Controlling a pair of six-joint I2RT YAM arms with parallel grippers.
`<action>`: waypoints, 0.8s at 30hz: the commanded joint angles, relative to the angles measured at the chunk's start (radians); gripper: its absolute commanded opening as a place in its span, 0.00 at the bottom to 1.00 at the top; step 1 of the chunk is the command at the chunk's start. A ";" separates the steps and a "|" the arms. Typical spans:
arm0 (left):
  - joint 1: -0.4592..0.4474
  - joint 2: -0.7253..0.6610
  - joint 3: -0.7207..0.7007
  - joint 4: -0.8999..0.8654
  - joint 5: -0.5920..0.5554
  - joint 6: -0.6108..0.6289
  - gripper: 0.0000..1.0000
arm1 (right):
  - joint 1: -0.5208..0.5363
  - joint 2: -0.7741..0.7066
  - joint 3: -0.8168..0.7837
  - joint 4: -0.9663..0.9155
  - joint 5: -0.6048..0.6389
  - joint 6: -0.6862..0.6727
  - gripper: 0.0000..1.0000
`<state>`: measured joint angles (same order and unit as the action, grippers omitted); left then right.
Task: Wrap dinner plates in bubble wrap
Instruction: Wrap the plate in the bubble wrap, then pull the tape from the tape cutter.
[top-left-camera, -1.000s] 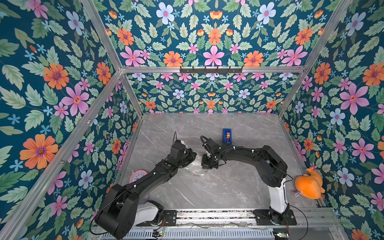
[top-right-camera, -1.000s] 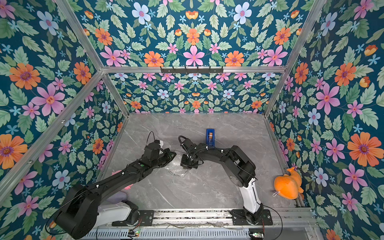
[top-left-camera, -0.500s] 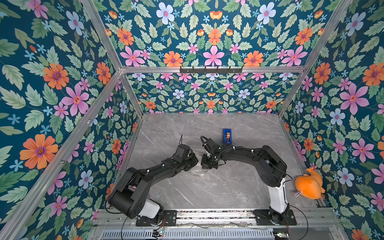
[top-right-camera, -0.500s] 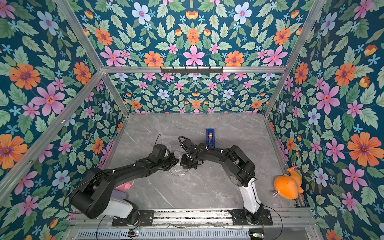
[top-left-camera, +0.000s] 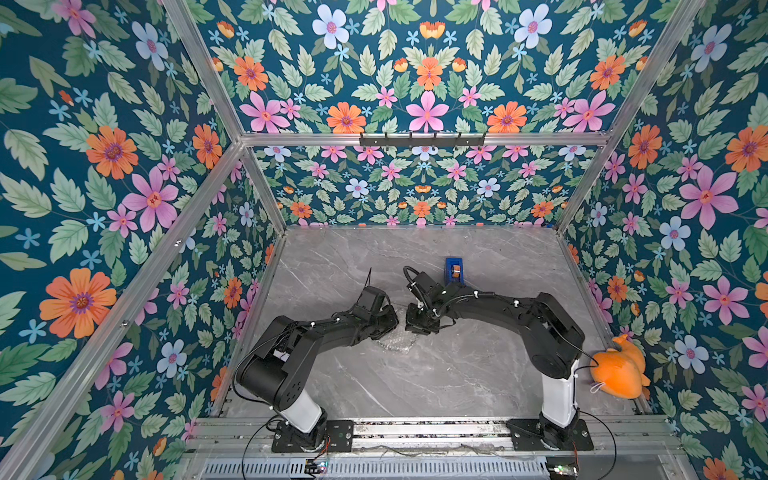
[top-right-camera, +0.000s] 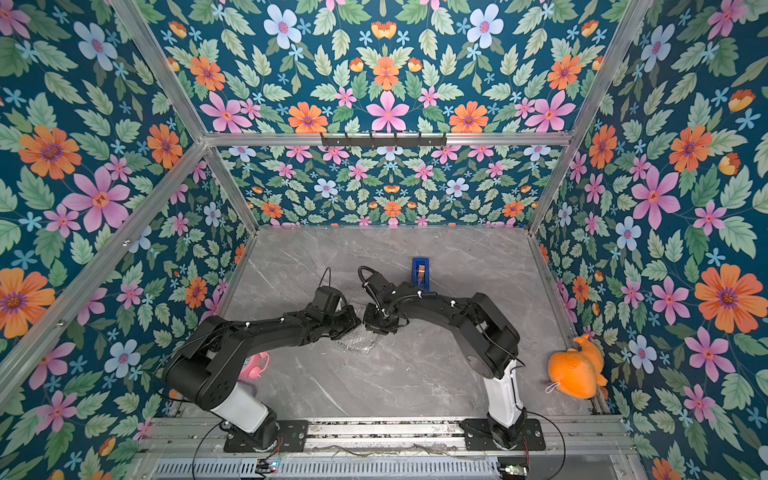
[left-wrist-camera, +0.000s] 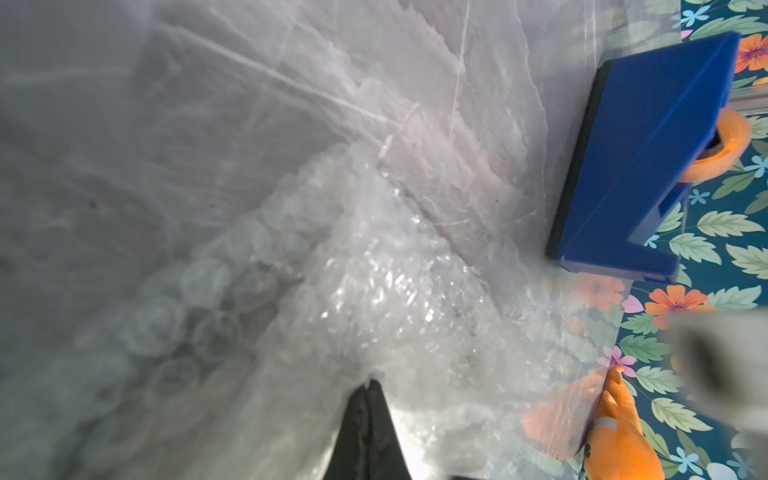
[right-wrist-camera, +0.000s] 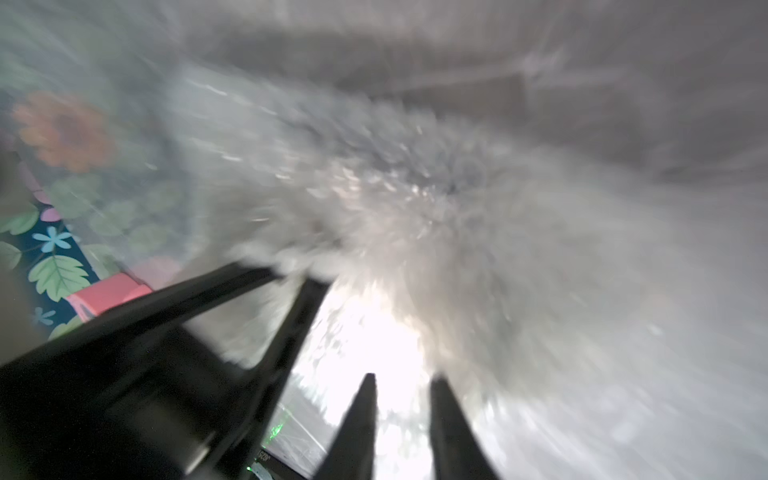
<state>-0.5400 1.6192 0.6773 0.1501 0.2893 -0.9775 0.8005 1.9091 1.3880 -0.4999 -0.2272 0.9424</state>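
Observation:
The bubble wrap (top-left-camera: 395, 343) (top-right-camera: 360, 343) lies crumpled in a small bundle mid-table, under where both arms meet. The dinner plates are hidden; no black plate shows in any view. My left gripper (top-left-camera: 388, 322) (top-right-camera: 352, 322) reaches in from the left. In the left wrist view its tips (left-wrist-camera: 368, 384) are pressed together, with the bubble wrap (left-wrist-camera: 374, 282) puckering right at them. My right gripper (top-left-camera: 419, 325) (top-right-camera: 376, 325) hangs over the bundle's far right side. Its tips (right-wrist-camera: 403, 380) stand a little apart in the blurred right wrist view, with bubble wrap (right-wrist-camera: 415, 208) beyond them.
A blue tape dispenser (top-left-camera: 454, 270) (top-right-camera: 420, 271) (left-wrist-camera: 648, 149) with an orange roll stands just behind the right wrist. An orange plush toy (top-left-camera: 619, 370) (top-right-camera: 575, 370) lies against the right wall. A pink object (top-right-camera: 255, 365) sits by the left arm's base. Floral walls enclose the table.
The left arm has swung its elbow forward and lower, its gripper dropping toward the table. The right gripper's fingers have parted; that arm has hardly moved.

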 joint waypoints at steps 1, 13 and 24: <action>0.002 0.016 -0.005 -0.040 -0.020 0.033 0.00 | -0.017 -0.099 0.015 -0.098 0.155 -0.102 0.35; 0.002 0.024 0.011 -0.057 -0.015 0.068 0.00 | -0.527 -0.156 -0.069 0.078 -0.406 -0.321 0.27; 0.003 0.033 0.010 -0.053 -0.010 0.077 0.00 | -0.593 0.073 0.149 -0.062 -0.399 -0.405 0.27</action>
<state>-0.5385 1.6417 0.6899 0.1608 0.3042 -0.9161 0.2203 1.9659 1.5188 -0.5175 -0.6178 0.5552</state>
